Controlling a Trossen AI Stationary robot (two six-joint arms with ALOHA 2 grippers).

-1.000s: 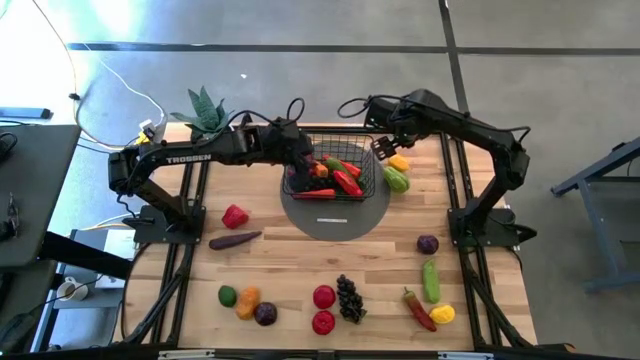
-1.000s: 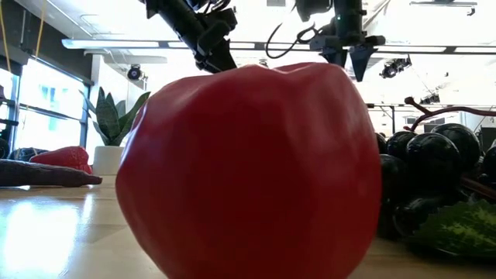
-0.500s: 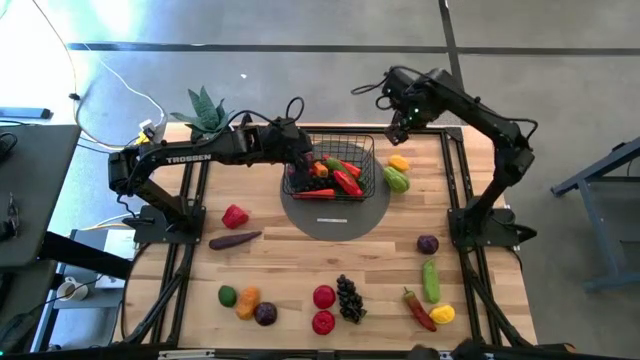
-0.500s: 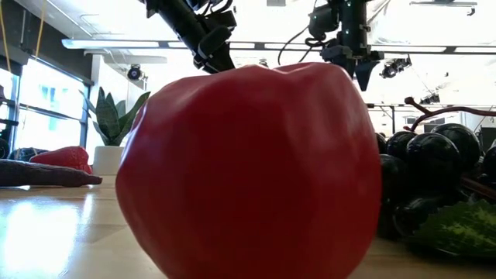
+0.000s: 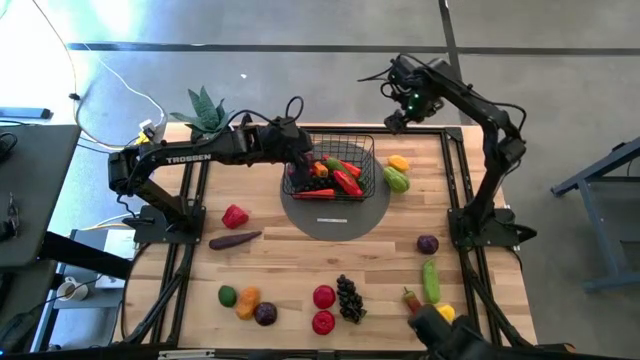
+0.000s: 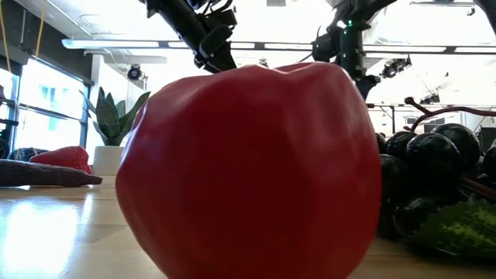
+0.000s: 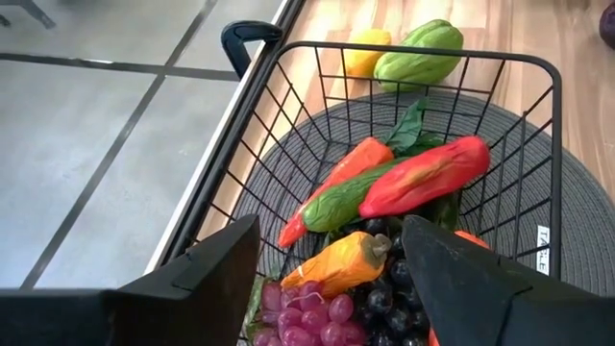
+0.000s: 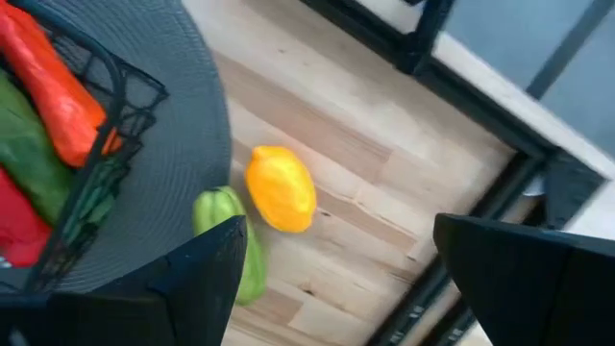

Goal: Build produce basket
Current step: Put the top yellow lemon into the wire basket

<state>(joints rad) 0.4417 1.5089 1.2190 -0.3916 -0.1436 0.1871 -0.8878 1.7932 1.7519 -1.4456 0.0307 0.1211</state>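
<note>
While left pincer [image 7: 327, 279] gapes empty over basket [image 5: 333, 172], right pincer [image 8: 336, 269] spread wide, empty.

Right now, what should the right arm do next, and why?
Probably lower the right gripper onto the lemon. Its jaws are open and empty, high above the table's back edge, and the lemon lies on the wood just outside the basket, beside a green fruit.

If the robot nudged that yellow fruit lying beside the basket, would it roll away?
Probably a little. The yellow fruit looks smooth and egg-shaped, so it may wobble off in a curve. It lies on bare wood close beside a green fruit, which might stop it. It looks like a glossy toy, so likely light and somewhat slippery.
</note>
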